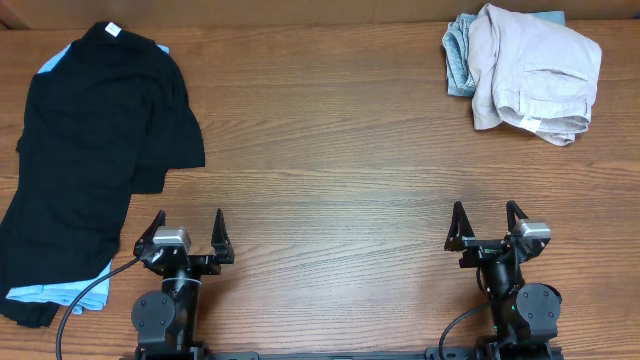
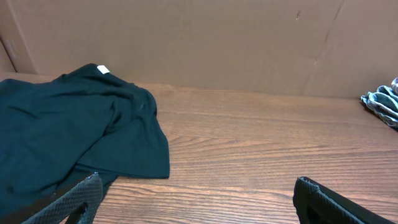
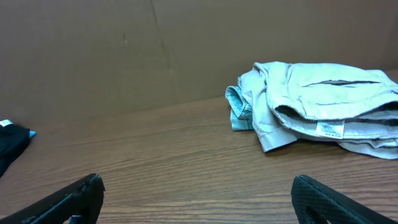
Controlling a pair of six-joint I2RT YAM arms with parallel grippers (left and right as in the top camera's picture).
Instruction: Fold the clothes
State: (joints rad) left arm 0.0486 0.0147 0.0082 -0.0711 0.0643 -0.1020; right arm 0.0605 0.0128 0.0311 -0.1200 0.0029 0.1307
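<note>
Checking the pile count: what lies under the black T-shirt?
A light blue garment peeks out at the black T-shirt's top-left and bottom edges; the rest is covered.

A black T-shirt (image 1: 90, 150) over a light blue T-shirt (image 1: 60, 292) on the left of the worktop (image 1: 330, 150), and a beige garment (image 1: 535, 70) at the far right.
The black T-shirt lies unfolded and rumpled along the left side. Its collar points to the far edge with a small white neck label (image 1: 112, 30) showing, and one short sleeve is splayed toward the middle. The light blue T-shirt peeks out at the near hem and beside the collar. Well apart, the beige garment is loosely bunched on a pale blue-green piece (image 1: 460, 55).
</note>
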